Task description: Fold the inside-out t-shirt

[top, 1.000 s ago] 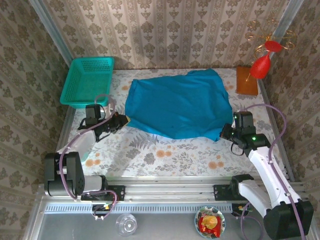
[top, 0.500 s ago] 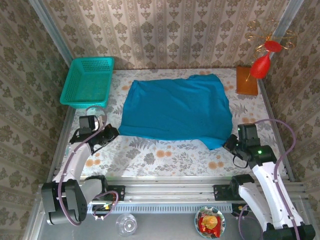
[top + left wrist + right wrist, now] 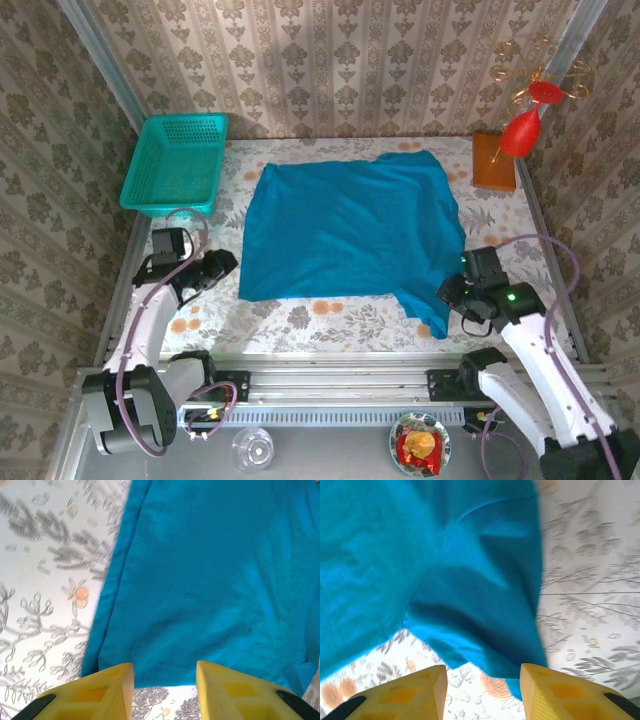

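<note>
Lying flat, the inside-out t-shirt [image 3: 350, 225] spreads ahead of the left jaws and right jaws, both parted, empty.

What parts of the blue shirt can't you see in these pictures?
- Top view: the t-shirt lies spread out, so its own cloth hides its underside and the table beneath; its seams are too small to read.
- Left wrist view: the t-shirt runs off the top and right edges.
- Right wrist view: the cloth is blurred at left and cut off by the top and left edges.
</note>
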